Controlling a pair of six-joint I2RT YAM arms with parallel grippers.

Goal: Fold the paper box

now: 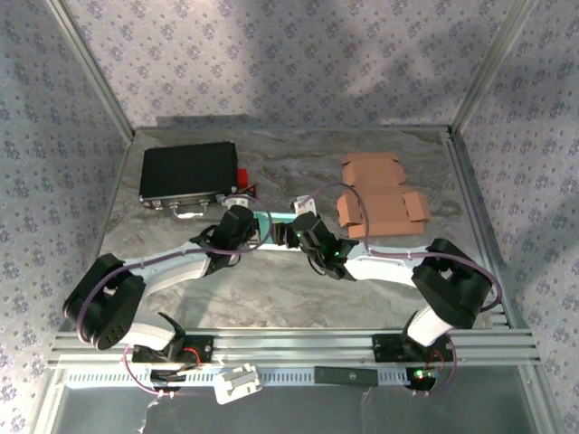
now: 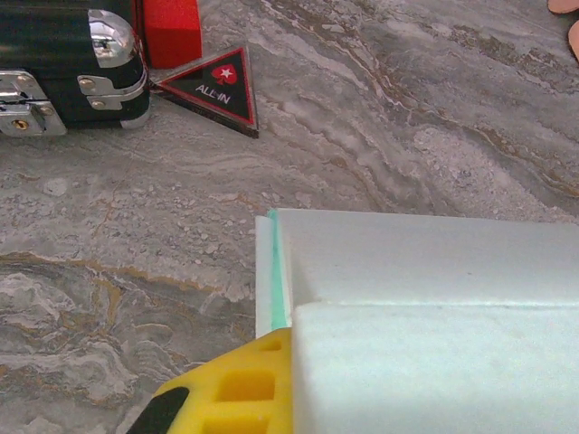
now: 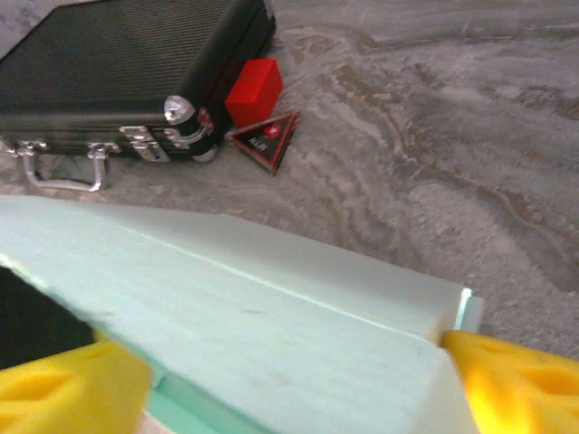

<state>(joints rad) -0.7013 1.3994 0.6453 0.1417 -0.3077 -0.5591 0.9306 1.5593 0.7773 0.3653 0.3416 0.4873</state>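
The paper box [image 1: 270,220] is white with teal edges and is partly folded. It hangs between my two grippers at the middle of the table. My left gripper [image 1: 253,219] is shut on it, and in the left wrist view one yellow finger [image 2: 240,384] presses against a white panel of the box [image 2: 425,271]. My right gripper [image 1: 289,226] meets the box from the right. In the right wrist view its yellow fingers [image 3: 63,380] stand far apart and open. The box's [image 3: 271,307] broad panel lies between them.
A black case [image 1: 188,172] with metal latches lies at the back left, with a red block [image 1: 242,174] and a triangular "ALL-IN" plaque [image 2: 222,86] beside it. Flat brown cardboard blanks [image 1: 375,194] lie at the back right. Metal frame rails border the table.
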